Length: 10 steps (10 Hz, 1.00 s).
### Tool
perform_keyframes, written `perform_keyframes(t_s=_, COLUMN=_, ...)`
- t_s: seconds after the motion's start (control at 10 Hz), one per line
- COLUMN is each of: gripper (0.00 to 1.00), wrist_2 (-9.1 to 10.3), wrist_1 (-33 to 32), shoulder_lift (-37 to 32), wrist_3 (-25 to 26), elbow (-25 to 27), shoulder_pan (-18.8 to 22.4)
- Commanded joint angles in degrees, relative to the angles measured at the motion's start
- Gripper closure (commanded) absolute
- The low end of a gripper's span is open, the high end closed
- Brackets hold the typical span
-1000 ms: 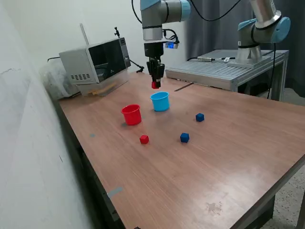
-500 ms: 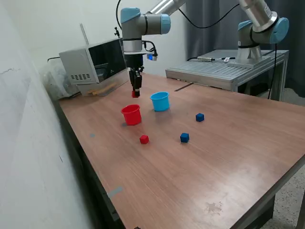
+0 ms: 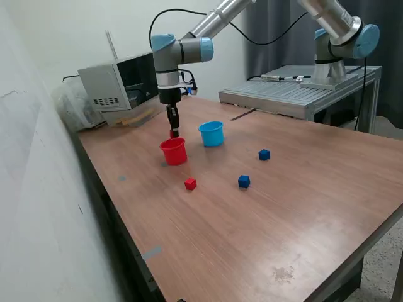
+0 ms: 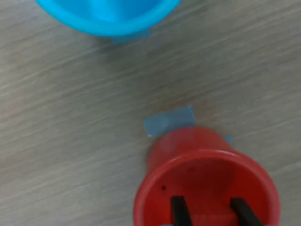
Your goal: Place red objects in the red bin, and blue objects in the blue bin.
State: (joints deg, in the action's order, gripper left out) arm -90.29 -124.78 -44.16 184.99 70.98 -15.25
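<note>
Gripper (image 3: 173, 133) grips my first red cube (image 3: 173, 134) directly above the red cup (image 3: 174, 151); three cubes below remain unsorted.

Open tabletop (image 3: 302, 207) is seen across lower right | red cup (image 3: 174, 151) and blue cup (image 3: 211, 134) stand near each other mid-frame | microwave (image 3: 126, 82) blocks upper left
</note>
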Motion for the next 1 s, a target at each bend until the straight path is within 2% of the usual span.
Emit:
perform_keyframes(t_s=0.0, gripper=1.00, wrist_2=-0.07, wrist_1=-1.43, shoulder_lift=0.65, wrist_3=0.02, elbow=-0.92, shoulder_pan=-0.39)
perform_keyframes(t_s=0.2, gripper=1.00, wrist_2=0.02, wrist_1=-1.61, shoulder_lift=0.65, wrist_3=0.02, elbow=-1.37, shoulder_pan=-0.39)
perform_keyframes(t_s=0.3, gripper=0.00, wrist_2=-0.06, wrist_1=-1.52, shoulder_lift=0.57, wrist_3=-0.07, elbow=-1.20, shoulder_pan=-0.39)
perform_keyframes(t_s=0.6, gripper=0.00, wrist_2=0.02, wrist_1=-1.35, shoulder_lift=0.48, wrist_3=-1.20, elbow=-1.28, shoulder_pan=0.39)
perform_keyframes(t_s=0.7, gripper=0.00, wrist_2=0.37, wrist_1=-1.00, shoulder_lift=0.30, wrist_3=-5.12, elbow=-1.46, shoulder_pan=0.74)
perform_keyframes(t_s=0.9, gripper=0.00, wrist_2=0.46, wrist_1=-0.64, shoulder_lift=0.13, wrist_3=-7.79, elbow=-3.12, shoulder_pan=4.42)
